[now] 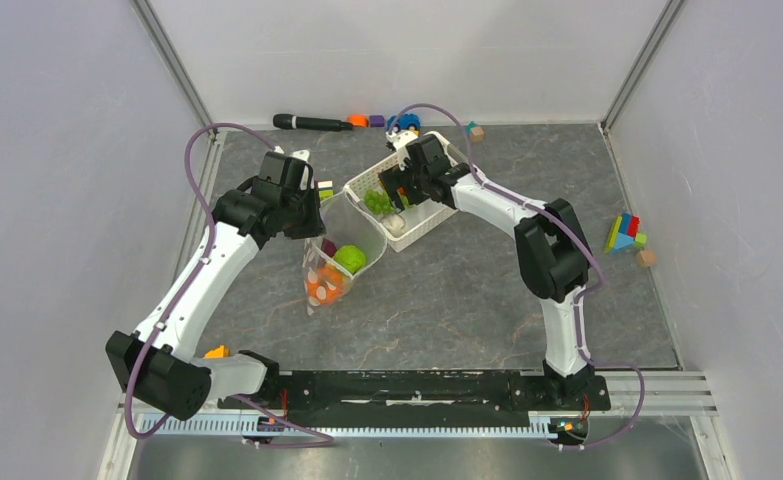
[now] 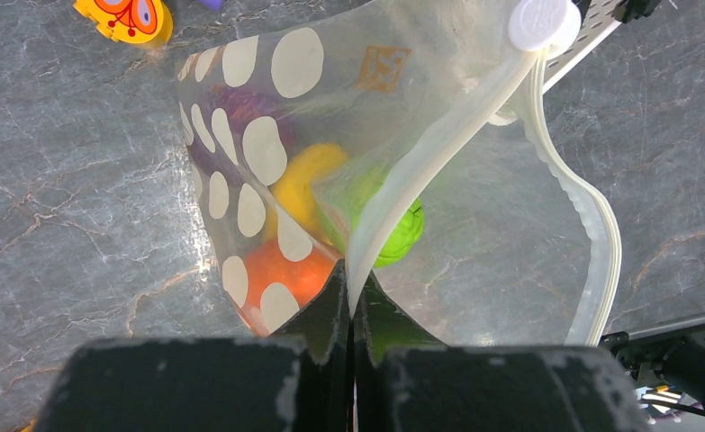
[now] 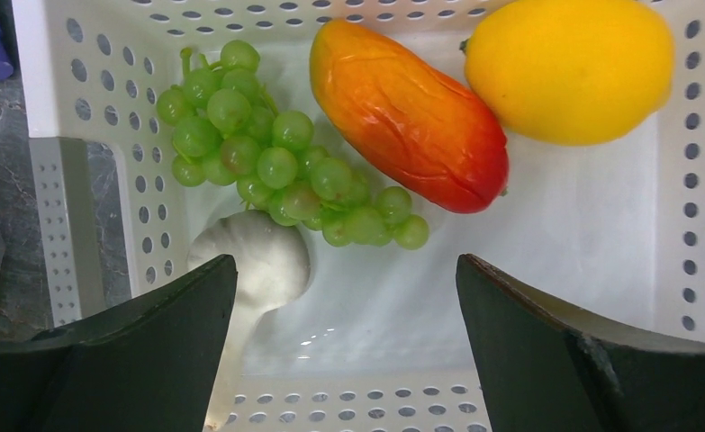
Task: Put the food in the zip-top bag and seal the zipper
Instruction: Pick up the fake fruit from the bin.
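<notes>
Robotics lab test cell: 2 white-and-black arms [image 1: 197, 280] stand bolted to a black rail [image 1: 417, 388] at the near edge of a grey, marble-patterned table [image 1: 447, 300]. Plain pale walls [image 1: 57, 150] on metal posts [image 1: 172, 62] box the table in on 3 sides. Purple cables [image 1: 190, 163] loop from the arms. The goods are props: glossy plastic fruit [image 3: 407, 112] in a white basket [image 3: 691, 135], a dotted clear bag [image 2: 267, 153], and building blocks [image 1: 624, 235] along the table's edges.
</notes>
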Robot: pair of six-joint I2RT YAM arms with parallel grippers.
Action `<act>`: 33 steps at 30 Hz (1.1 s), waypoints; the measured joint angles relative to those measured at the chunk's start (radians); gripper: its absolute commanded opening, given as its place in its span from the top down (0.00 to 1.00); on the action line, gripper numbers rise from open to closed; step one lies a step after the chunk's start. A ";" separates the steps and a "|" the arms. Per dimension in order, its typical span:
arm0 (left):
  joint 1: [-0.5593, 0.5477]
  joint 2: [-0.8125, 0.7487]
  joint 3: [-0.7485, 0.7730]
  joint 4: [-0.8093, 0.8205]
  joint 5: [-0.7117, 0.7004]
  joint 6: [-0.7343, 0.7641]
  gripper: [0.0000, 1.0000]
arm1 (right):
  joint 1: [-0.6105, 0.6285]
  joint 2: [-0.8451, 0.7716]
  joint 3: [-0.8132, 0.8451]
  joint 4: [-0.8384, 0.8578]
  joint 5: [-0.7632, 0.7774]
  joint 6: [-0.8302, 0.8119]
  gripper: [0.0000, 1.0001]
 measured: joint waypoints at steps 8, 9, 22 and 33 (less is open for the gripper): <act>0.000 0.002 0.000 0.000 0.000 0.000 0.98 | 0.000 0.068 0.018 0.033 -0.054 -0.008 0.07; 0.000 0.002 0.000 0.000 0.000 0.000 0.98 | 0.000 0.080 0.018 0.039 -0.055 -0.011 0.07; 0.000 0.002 0.000 0.000 0.000 0.001 0.98 | 0.002 0.172 0.036 0.113 -0.048 -0.024 0.42; 0.000 0.003 0.000 0.000 0.001 0.001 0.98 | 0.002 0.055 -0.119 0.212 -0.047 -0.022 0.82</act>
